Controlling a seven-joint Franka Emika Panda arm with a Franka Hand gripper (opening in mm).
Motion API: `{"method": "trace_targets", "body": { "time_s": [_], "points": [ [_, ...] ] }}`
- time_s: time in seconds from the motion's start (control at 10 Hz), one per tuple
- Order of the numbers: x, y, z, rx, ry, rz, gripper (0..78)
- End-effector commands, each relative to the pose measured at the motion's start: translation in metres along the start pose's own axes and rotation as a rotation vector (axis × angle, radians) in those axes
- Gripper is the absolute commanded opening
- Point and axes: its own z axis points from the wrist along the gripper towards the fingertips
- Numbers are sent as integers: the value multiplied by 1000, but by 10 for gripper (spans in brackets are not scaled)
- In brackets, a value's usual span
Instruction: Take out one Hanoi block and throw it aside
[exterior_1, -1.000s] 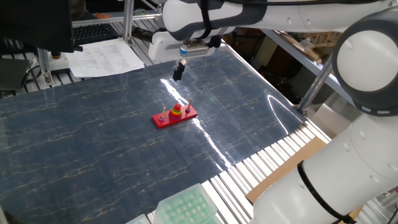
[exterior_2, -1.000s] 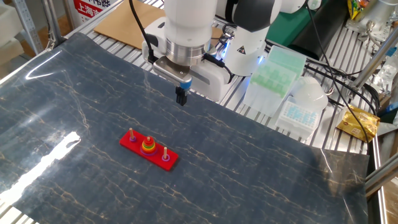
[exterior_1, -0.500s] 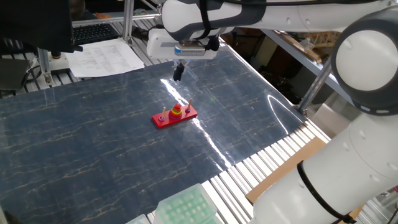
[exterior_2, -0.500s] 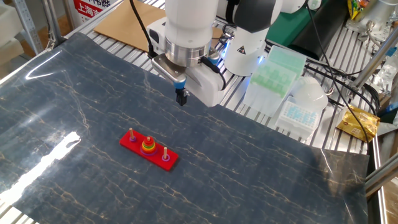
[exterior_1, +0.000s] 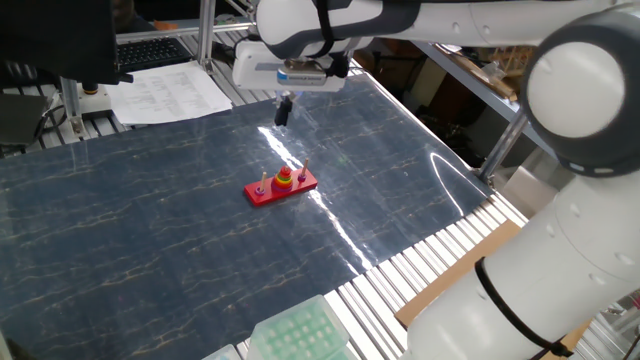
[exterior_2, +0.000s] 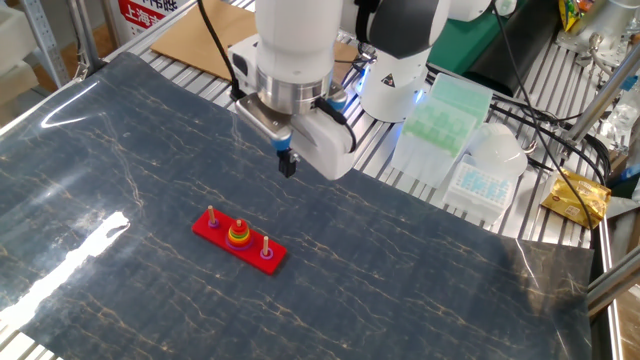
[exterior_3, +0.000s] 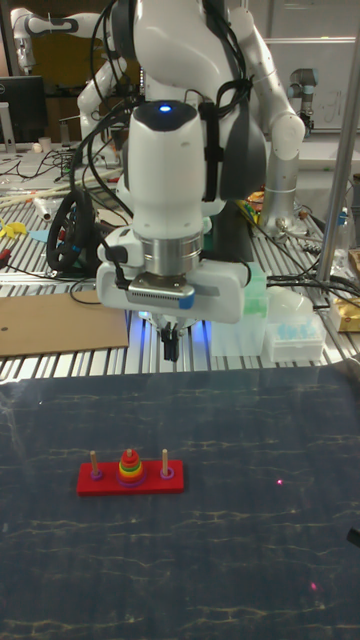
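A red base (exterior_1: 300, 186) (exterior_2: 213, 231) (exterior_3: 175, 482) with three pegs lies on the dark mat. Its middle peg carries a small stack of rings, green and yellow below. On top sits the tiny red Hanoi block (exterior_1: 285, 175) (exterior_2: 239, 226) (exterior_3: 127, 457). My gripper (exterior_1: 282, 112) (exterior_2: 287, 166) (exterior_3: 170, 373) hangs well above the mat, behind the base and apart from it. It points down, its fingers look pressed together, and nothing shows between them.
A green pipette-tip rack (exterior_2: 447, 110) and a white box (exterior_2: 485, 180) stand beside the robot's base. The green rack (exterior_1: 300, 335) sits at the mat's edge. Papers (exterior_1: 170, 90) lie at one corner and cardboard (exterior_2: 200, 40) lies beyond the mat.
The hand has turned about its vertical axis and drifted slightly, staying high above the mat. The base and its rings have not moved.
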Motion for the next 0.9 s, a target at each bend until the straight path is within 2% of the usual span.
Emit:
{"method": "trace_targets", "body": {
  "time_s": [0.1, 0.6, 0.9],
  "points": [
    [-16, 4, 1, 1, -9, -9, 0],
    [-36, 7, 3, 1, -13, -6, 0],
    [-38, 7, 3, 4, -17, 4, 0]
  ]
}}
